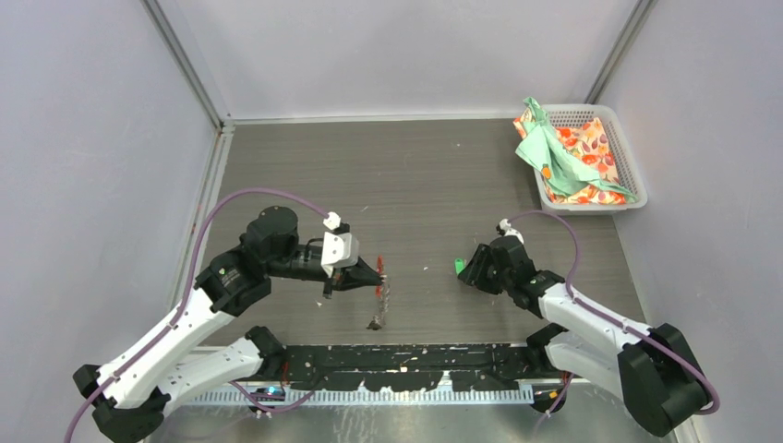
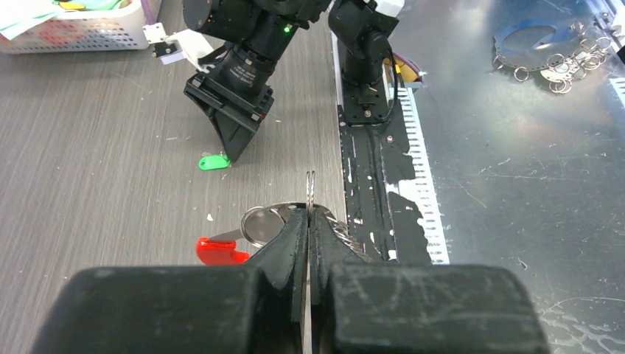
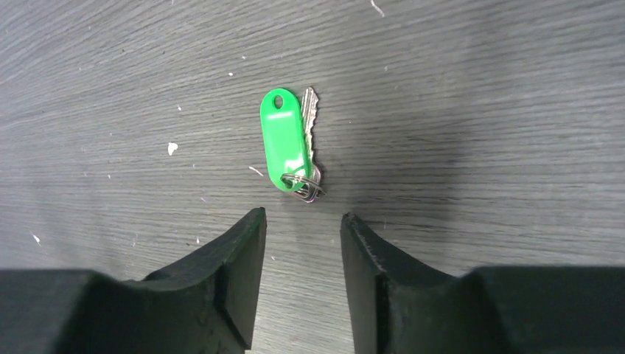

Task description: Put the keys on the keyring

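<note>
Right wrist view: the small silver key with the bright-green plastic tag [image 3: 286, 144] lies flat on the grey wood-grain table [image 3: 479, 96], just ahead of the right gripper [image 3: 298, 221], whose jaws stand apart and empty. The key's long axis runs almost straight away from the fingers, with the tag hole and blade tip far and the joining ring near. It seems best to advance slightly, straddle the tag's narrow width, then pinch low. The left gripper [image 2: 309, 217], well apart, is clamped on the grey metal keyring with the red tab [image 2: 258, 223].
</note>
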### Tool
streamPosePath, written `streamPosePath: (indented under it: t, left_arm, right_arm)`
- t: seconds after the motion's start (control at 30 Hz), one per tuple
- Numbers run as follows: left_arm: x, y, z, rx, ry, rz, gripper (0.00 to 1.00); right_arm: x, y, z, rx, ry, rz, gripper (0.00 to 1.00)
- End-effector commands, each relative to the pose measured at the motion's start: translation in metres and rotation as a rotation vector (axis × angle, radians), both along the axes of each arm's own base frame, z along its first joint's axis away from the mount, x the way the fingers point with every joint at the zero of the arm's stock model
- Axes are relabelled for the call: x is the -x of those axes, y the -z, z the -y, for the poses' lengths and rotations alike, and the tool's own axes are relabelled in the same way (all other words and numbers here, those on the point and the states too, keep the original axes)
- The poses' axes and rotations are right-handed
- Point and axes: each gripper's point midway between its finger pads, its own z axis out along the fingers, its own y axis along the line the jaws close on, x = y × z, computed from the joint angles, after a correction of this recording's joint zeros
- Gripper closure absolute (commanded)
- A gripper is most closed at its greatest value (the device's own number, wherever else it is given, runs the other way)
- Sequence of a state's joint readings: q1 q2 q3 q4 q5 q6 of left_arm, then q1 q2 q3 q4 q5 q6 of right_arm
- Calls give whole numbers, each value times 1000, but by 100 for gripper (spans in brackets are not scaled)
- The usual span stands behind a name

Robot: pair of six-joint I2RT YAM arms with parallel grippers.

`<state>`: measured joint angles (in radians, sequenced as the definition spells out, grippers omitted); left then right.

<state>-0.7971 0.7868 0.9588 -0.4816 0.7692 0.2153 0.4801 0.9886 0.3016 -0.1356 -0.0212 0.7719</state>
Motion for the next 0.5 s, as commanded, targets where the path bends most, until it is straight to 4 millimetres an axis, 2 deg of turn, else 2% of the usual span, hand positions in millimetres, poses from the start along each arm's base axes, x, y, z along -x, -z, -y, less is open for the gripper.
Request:
streamPosePath:
  t: [0.0,0.1,0.2,0.47]
  left_arm:
    - [1,-23,1,75,9,47,100]
    - [2,-23,1,77,9,45,100]
    - [1,-24,1,78,4,48,100]
    - [0,-24,1,78,0,57,100]
  right_arm:
    - [-15,-16,15,87,36,62,48]
    - [-20,-22,21,117,52,89,45]
    - [-25,-22,18,114,50,100,45]
    - [-24,-10,-12,9,-63,76,60]
